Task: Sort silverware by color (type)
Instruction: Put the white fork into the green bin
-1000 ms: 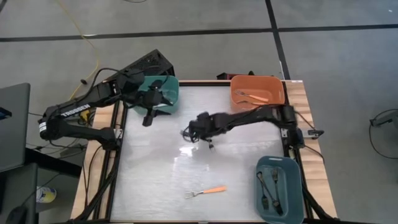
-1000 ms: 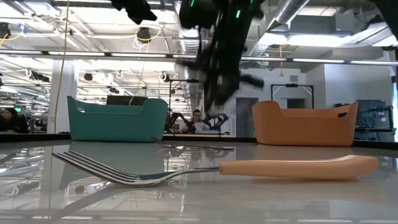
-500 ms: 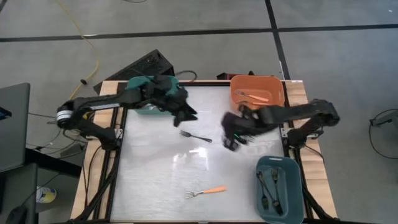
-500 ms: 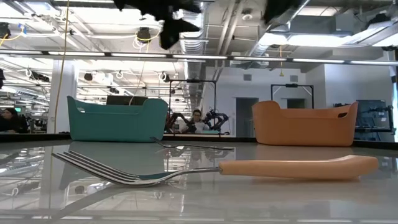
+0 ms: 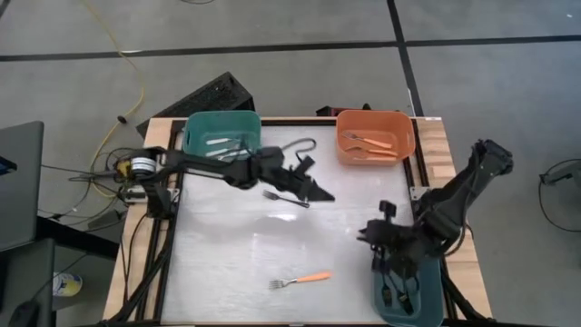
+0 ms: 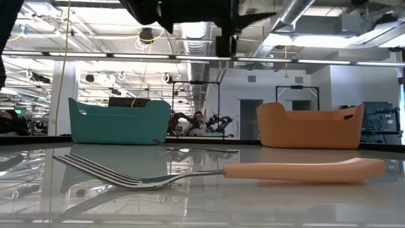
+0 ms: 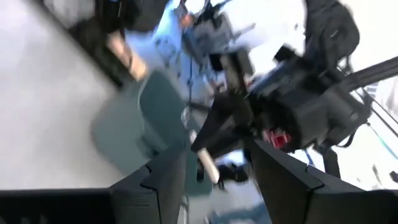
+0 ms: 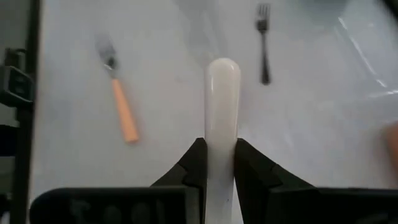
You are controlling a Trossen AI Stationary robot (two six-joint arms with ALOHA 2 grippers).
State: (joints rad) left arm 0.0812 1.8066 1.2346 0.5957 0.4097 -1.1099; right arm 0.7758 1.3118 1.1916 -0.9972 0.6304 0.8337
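Our right gripper (image 8: 217,163) is clamped on a white-handled fork (image 8: 222,106) near the blue bin (image 5: 433,304); it belongs in the green bin (image 5: 195,136), so next comes a carry across the bench (image 5: 227,263). Our left gripper (image 5: 313,189) hovers near the dark-handled fork (image 5: 286,197), jaws part open, while the orange-handled fork (image 5: 300,280) lies untouched.

You are seeing only the rounded cream plastic handle (image 8: 222,124) between the right gripper (image 8: 218,163) fingers; its tine end is lying hidden below the wrist picture's edge. The left wrist picture is smearing badly, so the left gripper (image 5: 313,188) is giving you no readable finger gap. The low view is cutting the left arm off at its top.
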